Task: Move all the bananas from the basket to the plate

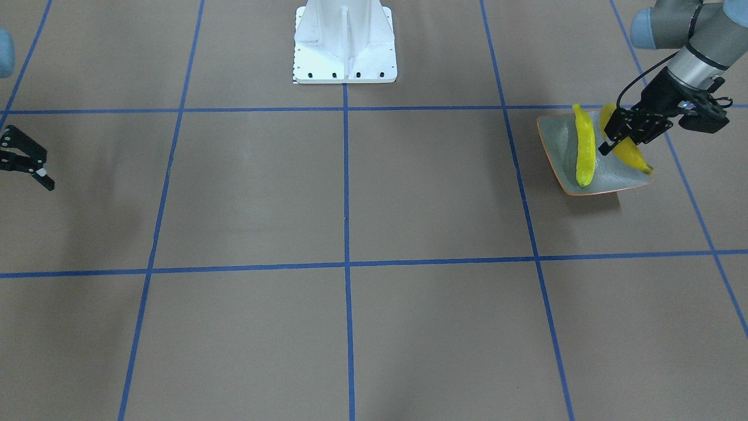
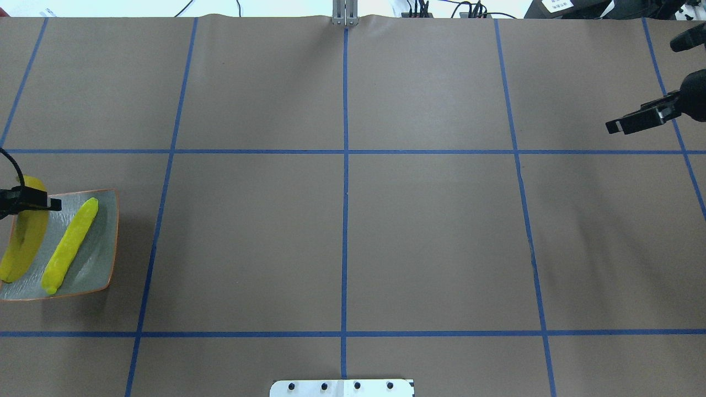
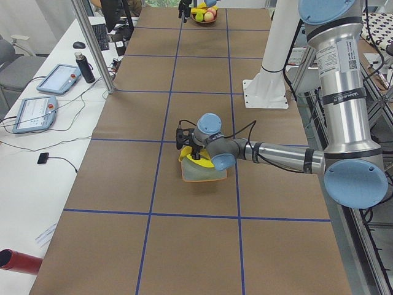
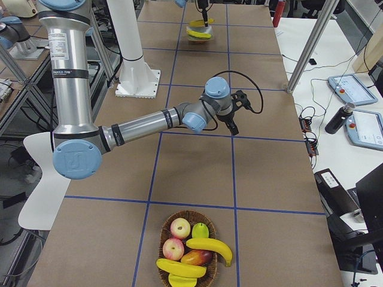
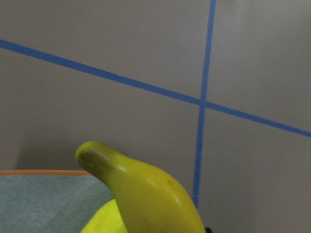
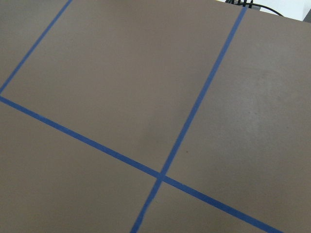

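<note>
The grey-green plate (image 1: 615,176) with an orange rim sits at the table's end on my left side. One yellow banana (image 1: 585,146) lies across the plate (image 2: 95,259). My left gripper (image 1: 610,143) hangs over the plate's outer side, shut on a second banana (image 1: 632,153) that slants down onto it; the left wrist view shows this banana's brownish tip (image 5: 97,158) close up. The woven basket (image 4: 164,239) at the opposite end holds more bananas (image 4: 210,247). My right gripper (image 1: 41,169) hovers open and holds nothing, well short of the basket.
Apples (image 4: 180,228) and other fruit share the basket. The white robot base (image 1: 345,44) stands at mid-table. A side table with tablets (image 3: 31,114), a bottle and cables runs along the far long edge. A red cylinder (image 3: 18,261) lies there.
</note>
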{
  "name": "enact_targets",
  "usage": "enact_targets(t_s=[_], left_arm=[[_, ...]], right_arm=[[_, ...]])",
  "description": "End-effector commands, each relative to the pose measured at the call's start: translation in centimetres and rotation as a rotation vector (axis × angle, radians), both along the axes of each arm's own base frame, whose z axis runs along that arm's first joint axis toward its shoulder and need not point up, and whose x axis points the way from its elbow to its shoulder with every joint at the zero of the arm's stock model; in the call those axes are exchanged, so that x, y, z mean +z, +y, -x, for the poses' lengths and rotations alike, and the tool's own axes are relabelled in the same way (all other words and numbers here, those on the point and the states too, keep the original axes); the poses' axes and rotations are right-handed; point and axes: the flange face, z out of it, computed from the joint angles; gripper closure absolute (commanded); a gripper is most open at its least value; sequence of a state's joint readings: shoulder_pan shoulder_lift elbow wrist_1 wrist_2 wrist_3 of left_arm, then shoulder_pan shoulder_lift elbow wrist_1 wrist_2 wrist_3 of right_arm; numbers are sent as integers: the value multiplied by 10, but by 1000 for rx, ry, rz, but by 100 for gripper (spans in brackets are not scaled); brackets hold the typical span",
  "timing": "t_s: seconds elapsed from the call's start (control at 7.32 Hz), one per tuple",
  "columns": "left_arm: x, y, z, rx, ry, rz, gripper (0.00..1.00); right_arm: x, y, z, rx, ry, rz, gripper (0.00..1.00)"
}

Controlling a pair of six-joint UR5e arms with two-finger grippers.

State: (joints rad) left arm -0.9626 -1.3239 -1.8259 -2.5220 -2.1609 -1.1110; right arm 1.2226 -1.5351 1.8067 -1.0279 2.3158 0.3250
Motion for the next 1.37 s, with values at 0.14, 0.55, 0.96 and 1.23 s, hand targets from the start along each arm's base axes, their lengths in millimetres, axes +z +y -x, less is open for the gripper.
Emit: enact_targets(t_s=[0.14, 0.55, 0.96, 1.23], left_arm=[[21, 3, 3, -18, -67, -28, 25], [25, -1, 0, -17, -71, -28, 0], [-13, -5, 11, 12, 15, -54, 0], [-24, -13, 8, 8, 30, -72, 0]], right_arm=[[33, -3, -32, -31, 11, -13, 0], [32, -3, -45, -20, -4, -10, 0], [92, -2, -94, 5, 43, 19, 0], [193, 4, -147, -38, 139, 10, 0]])
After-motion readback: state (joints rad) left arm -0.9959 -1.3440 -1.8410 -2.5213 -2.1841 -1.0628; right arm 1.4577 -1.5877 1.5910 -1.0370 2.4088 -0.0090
